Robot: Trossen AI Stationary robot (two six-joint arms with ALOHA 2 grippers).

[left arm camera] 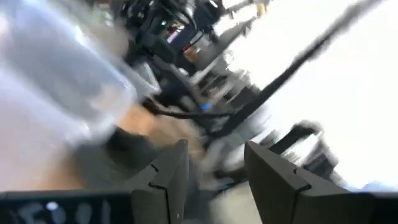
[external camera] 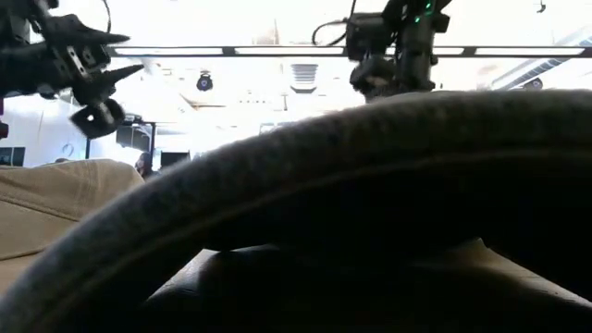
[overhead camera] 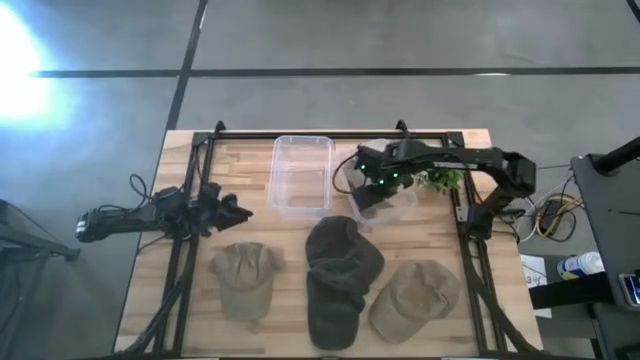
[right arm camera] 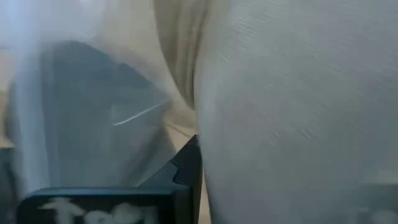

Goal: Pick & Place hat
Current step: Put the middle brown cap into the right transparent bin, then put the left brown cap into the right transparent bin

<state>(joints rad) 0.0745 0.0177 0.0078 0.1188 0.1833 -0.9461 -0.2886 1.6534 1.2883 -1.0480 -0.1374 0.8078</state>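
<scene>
My right gripper (overhead camera: 368, 196) hangs over the table's far middle, just right of a clear plastic bin (overhead camera: 303, 176), and is shut on a pale cloth hat (overhead camera: 388, 207). That hat fills the right half of the right wrist view (right arm camera: 298, 112). Three more caps lie flat along the near edge: a tan one (overhead camera: 245, 276), a dark grey one (overhead camera: 340, 272) and another tan one (overhead camera: 415, 296). My left gripper (overhead camera: 238, 211) hovers open above the table's left side, beyond the left tan cap, touching nothing. My right gripper holds the pale hat from above, fingers pointing down. In the right wrist view the cloth (right arm camera: 217, 155) lies against one dark finger (right arm camera: 188, 167) and covers the other, so the held part and the number of layers stay hidden. The hat hangs over a second clear bin, right of the first.
A green leafy thing (overhead camera: 441, 180) lies right of my right gripper near the frame rail. Black frame rails (overhead camera: 184, 262) run along both sides of the table. In the low view the dark cap's brim (external camera: 351, 157) blocks most of the sight.
</scene>
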